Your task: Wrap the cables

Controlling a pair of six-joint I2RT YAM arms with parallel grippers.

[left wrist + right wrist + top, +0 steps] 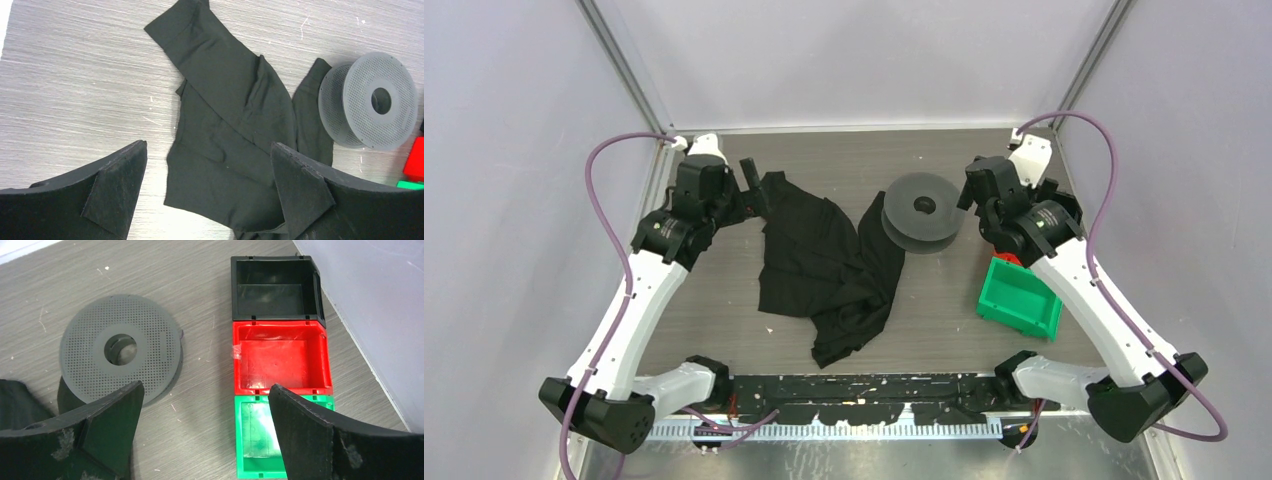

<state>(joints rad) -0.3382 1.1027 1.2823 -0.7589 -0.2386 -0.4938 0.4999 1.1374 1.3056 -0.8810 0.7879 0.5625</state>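
**Both hands released, nothing grasped; cable not discernible.**

Left wrist view: the left hand (207, 200) has its fingers spread wide at the bottom of the frame, holding nothing. It is above a crumpled black cloth (225, 115) lying on the worktop (75, 75). The grey spool (395, 115) lies tilted at the right edge of the frame, its lower flange touching a fold of the cloth. Right wrist view: the right hand (205, 435) is likewise spread and holds nothing, with the spool at left centre. At the right of the frame, a black bin (273, 259), a red bin (280, 360) and a green bin (255, 440) stand in a touching column, top to bottom. The thin cable is too fine to make out in any view, so its position cannot be told.
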